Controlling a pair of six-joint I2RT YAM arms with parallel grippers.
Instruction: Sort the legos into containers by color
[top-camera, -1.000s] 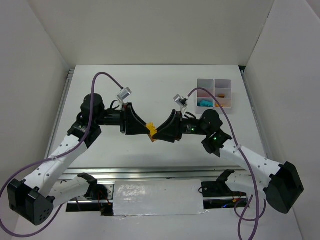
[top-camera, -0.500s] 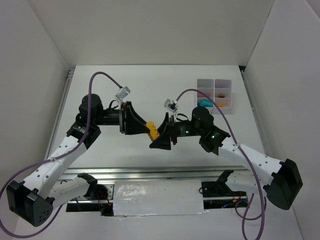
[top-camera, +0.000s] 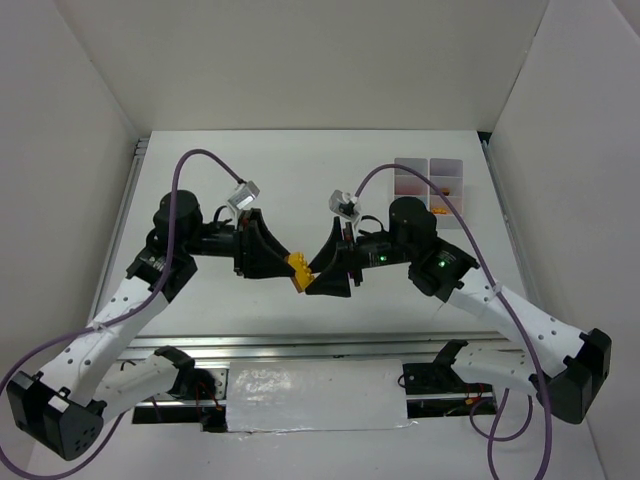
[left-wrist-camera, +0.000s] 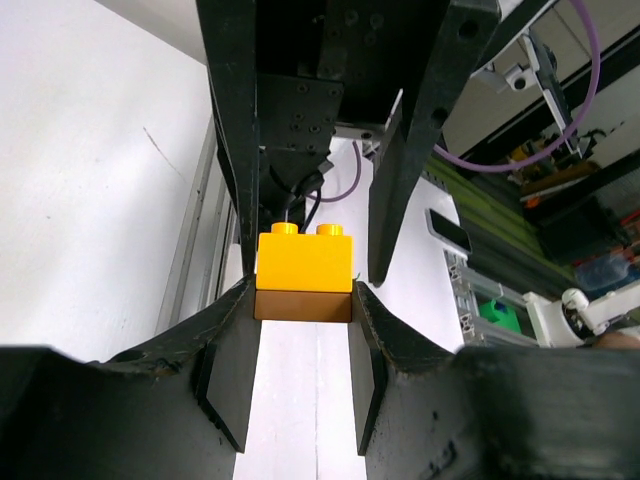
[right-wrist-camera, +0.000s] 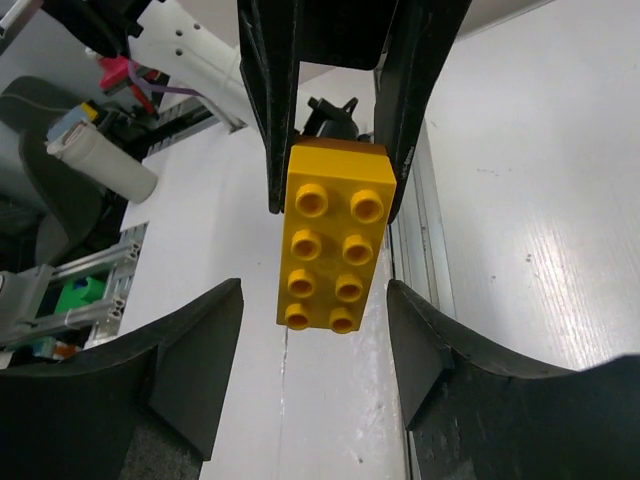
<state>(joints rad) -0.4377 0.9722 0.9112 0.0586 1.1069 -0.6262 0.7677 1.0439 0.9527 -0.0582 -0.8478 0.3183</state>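
The left fingers are clenched on one end of the yellow brick, holding it in the air over the near middle of the white table, apparently to hand it across. The right fingers stand released either side of its free end, not touching. The tray it seems bound for sits far right, on that arm's side, between plain white walls.

Arms inward, tip to tip: left end effector clamped, right end effector spread.
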